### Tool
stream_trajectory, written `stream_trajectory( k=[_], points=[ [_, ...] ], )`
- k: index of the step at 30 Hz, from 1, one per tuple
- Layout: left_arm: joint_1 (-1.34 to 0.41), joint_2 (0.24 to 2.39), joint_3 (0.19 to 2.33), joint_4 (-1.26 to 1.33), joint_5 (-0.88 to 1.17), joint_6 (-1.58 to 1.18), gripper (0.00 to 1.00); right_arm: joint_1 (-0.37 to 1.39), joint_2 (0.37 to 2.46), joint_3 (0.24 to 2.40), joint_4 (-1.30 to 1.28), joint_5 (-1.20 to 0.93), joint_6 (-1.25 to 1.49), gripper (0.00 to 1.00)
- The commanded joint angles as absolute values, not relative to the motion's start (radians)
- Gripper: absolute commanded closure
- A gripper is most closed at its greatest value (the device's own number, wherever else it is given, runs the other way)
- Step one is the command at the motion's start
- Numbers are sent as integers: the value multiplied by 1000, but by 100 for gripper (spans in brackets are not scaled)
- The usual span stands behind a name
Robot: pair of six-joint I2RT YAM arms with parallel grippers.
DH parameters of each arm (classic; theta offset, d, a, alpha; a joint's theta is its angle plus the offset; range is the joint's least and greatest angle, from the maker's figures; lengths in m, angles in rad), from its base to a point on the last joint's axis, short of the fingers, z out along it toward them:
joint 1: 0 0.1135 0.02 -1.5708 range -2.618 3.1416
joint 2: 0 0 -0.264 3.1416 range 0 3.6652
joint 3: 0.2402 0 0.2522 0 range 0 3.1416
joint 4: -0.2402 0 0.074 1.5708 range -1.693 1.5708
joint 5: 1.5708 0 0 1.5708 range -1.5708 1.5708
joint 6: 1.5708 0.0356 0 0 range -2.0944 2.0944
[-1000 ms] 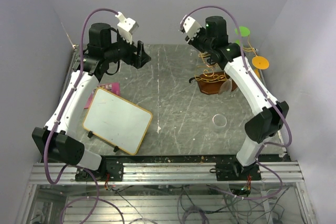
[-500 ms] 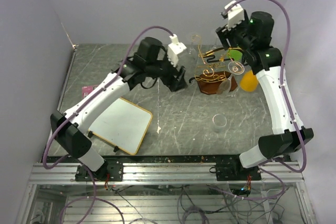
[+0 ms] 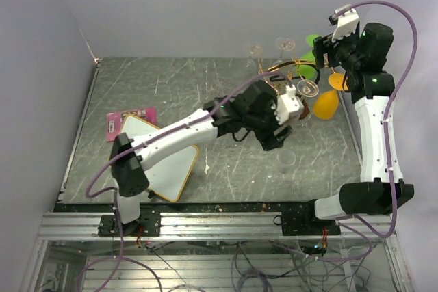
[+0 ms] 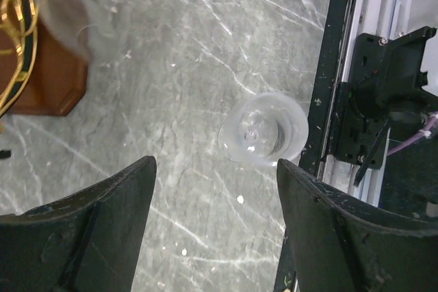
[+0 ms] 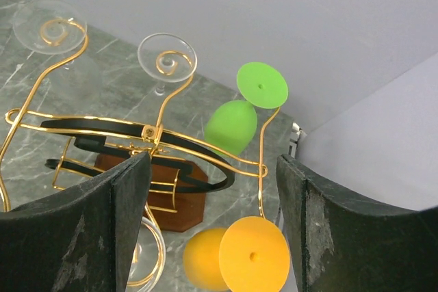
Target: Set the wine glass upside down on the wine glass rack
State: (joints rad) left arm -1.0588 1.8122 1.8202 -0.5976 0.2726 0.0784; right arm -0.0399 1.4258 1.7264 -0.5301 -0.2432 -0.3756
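Note:
A clear wine glass (image 3: 285, 158) stands upright on the grey table, near the front right. From above in the left wrist view, the wine glass (image 4: 265, 130) lies just ahead of my left gripper (image 4: 215, 169), which is open and empty. That left gripper (image 3: 274, 138) hovers a little left of the glass. The wine glass rack (image 3: 287, 87), gold and black wire on a brown base (image 4: 41, 66), holds three clear glasses, a green glass (image 5: 233, 124) and an orange glass (image 5: 254, 256) upside down. My right gripper (image 5: 212, 162) is open, high beside the rack (image 5: 137, 135).
A wood-framed white board (image 3: 154, 158) lies at the front left with a pink packet (image 3: 130, 115) behind it. The table's black front rail (image 4: 342, 66) and the right arm's base (image 4: 390, 100) lie close to the clear glass. The right wall stands just beyond the rack.
My left arm has swung from the far left across to the clear glass. My right gripper has opened and pulled up and right, away from the rack.

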Motion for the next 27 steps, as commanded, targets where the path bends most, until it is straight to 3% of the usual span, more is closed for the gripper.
stream_trajectory(
  k=[1,13,27],
  points=[
    [-1123,1906,1947,-637,179,141,19,-64,1400,1701,-497,-327,-337,27],
    [-1149,2098,2114,-764,192,246,24,-74,1393,1717,-508,-349,-342,26],
    [-1163,2219,2243,-882,210,287,57,-89,1374,1688,-503,-370,-345,26]
  ],
)
